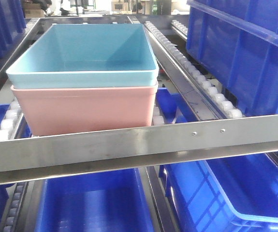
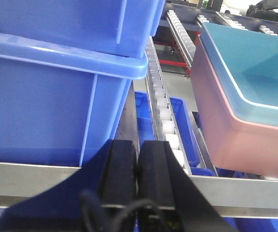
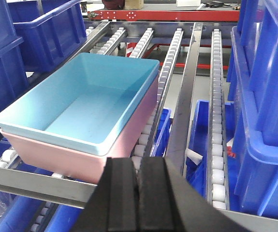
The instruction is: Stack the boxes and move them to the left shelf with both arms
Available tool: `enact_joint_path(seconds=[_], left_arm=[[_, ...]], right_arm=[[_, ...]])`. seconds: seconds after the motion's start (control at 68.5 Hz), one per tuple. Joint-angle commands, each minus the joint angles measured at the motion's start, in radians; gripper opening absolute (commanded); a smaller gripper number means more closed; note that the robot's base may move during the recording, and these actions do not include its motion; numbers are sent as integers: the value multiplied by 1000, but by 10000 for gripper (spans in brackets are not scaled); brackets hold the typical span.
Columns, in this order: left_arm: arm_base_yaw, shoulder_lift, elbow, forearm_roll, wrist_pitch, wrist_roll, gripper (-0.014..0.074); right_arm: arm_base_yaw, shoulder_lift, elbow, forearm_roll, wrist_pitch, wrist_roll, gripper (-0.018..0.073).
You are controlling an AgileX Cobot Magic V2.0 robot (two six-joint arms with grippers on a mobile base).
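Warehouse rack aisle, blue crates (image 1: 240, 53) all round. Turquoise bin (image 1: 83, 53) nested in pink bin (image 1: 88, 113), resting on shelf rollers (image 3: 216, 145) behind steel bar (image 1: 139, 145). Both grippers, left (image 2: 138, 169) at 6 o'clock, right (image 3: 138, 193) likewise, pressed closed, empty. Best to withdraw straight back, clear of bar.

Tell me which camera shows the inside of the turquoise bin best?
The right wrist view: it looks down into the turquoise bin, showing its bare floor. The front view shows mainly the far inner wall; the left wrist view catches only one corner at the frame edge.
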Motion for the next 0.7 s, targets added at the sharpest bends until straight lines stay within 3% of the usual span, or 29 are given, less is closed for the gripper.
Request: enact_joint_path(seconds=[0.0,0.526,0.584,0.686], left_arm=[[1,-18,-2,1,-91,-11,-1],[1,-18,-2,1,-91,-11,-1],[1,-18,-2,1,-91,-11,-1],[1,-18,-2,1,-91,-11,-1]], right_arm=[[-1,4,-29,2,-87,-6,50],[-4,4,-10,-24,-95,-11,50],[-32,-2,18,-66,-95,-11,50],[-159,-47,77,-66,-105,-11,50]])
